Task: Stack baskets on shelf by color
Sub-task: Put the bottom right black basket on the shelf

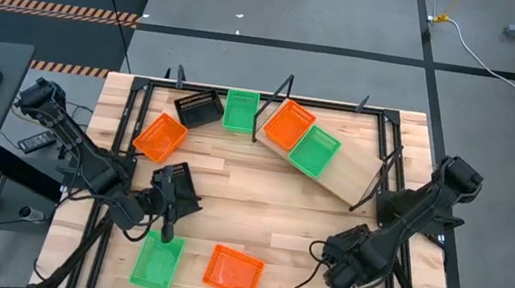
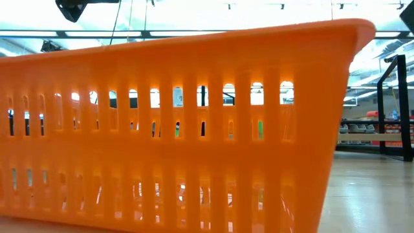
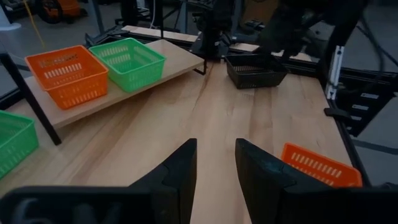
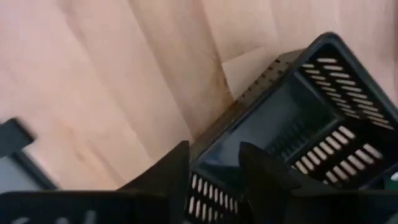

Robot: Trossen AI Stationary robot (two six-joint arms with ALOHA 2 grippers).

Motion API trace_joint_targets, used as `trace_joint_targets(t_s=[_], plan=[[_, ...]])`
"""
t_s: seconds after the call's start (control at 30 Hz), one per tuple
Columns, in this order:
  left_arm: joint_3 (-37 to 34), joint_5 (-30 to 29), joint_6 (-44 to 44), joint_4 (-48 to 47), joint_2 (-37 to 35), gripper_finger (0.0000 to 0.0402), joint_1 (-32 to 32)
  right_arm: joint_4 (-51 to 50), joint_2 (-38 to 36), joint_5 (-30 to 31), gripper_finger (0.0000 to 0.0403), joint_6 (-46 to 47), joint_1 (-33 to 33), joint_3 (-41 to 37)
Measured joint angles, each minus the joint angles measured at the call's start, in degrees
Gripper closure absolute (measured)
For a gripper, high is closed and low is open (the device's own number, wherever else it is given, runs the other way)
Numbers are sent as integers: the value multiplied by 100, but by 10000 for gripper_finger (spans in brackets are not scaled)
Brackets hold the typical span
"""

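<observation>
In the high view my left gripper hovers open over the table's left middle, just past a green basket. My right gripper is at the near right, part open at a black basket. The shelf, a pale board, lies slanted at the far right with an orange basket and a green basket standing on it side by side. Loose on the table are a black basket, two green ones and two orange ones. My right gripper is at one slotted side wall of the black basket, close to a corner. One finger is inside the basket and the other is outside it. The fingers come from above. Whether the basket is off the table I cannot tell.
The low view is filled by the near orange basket. A black frame runs round the tabletop, with slanted struts by the shelf. Bare planks lie between the two arms. The left wrist view shows the shelf raised above the tabletop.
</observation>
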Motion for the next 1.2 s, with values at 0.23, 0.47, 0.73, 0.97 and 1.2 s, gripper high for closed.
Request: trace_joint_targets(t_s=[0.23, 0.47, 0.73, 0.97, 1.2], plan=[[0, -42, -118, 16, 84, 285, -190, -304, 359, 278, 210, 222, -2, 0], [0, -63, -237, 52, 149, 285, -267, 65, 424, 242, 204, 488, 17, -305], [0, -74, -297, 76, 151, 285, -337, 862, 428, 295, 235, 479, -44, -632], [0, -94, -304, 100, 151, 285, -332, 1712, 428, 917, 269, -354, -427, -362], [0, -94, -315, 101, 151, 285, -332, 2025, 428, 1932, 270, -1653, -1335, 33]])
